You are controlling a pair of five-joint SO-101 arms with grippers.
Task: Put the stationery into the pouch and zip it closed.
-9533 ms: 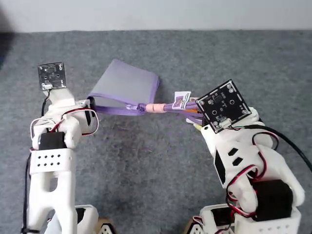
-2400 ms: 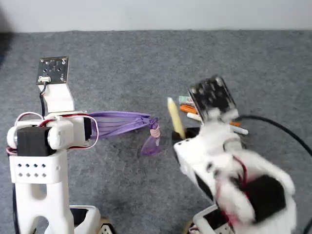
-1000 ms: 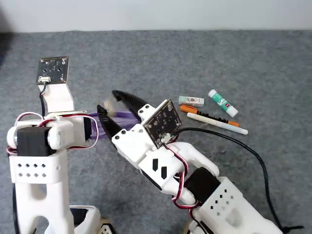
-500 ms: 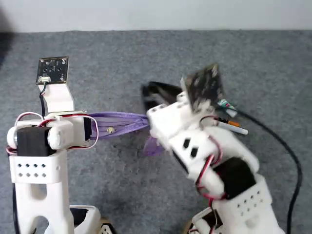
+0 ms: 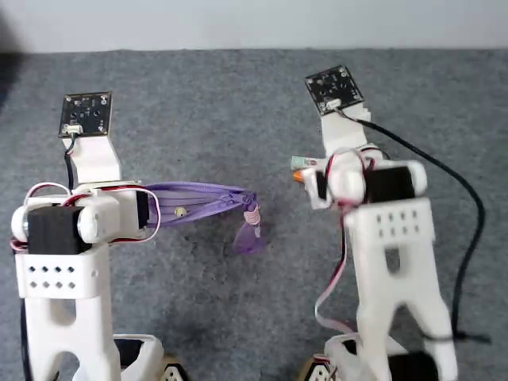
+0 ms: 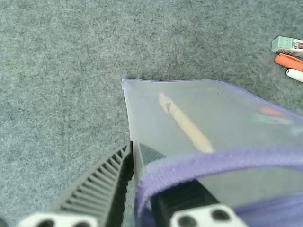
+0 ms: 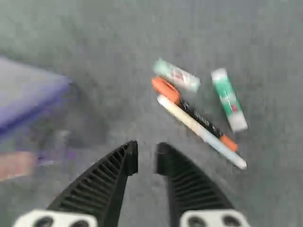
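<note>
Four things of stationery lie on the grey table [image 5: 238,87]: a small green box [image 7: 177,75], an orange marker [image 7: 194,112], a white pen [image 7: 201,132] and a green glue stick [image 7: 228,99]. One yellowish pencil [image 6: 184,124] can be seen inside the purple pouch [image 6: 227,118]. The pouch is held up by its zip edge, which is pinched tight in the left gripper [image 6: 135,156]. The right gripper [image 7: 147,151] is held above the table near the four things, with its jaws a little apart and nothing between them.

A few things could go wrong from here. The marker and the white pen lie side by side and touch, so both could be grabbed at once, or one could be knocked away. The box is just beside the marker's cap and could be pushed too. The pouch is soft and is held at one end only, so its mouth may sag shut. A thing could then be bumped on the edge and dropped. If the pouch is pushed hard, it could be pulled out of the left gripper.
</note>
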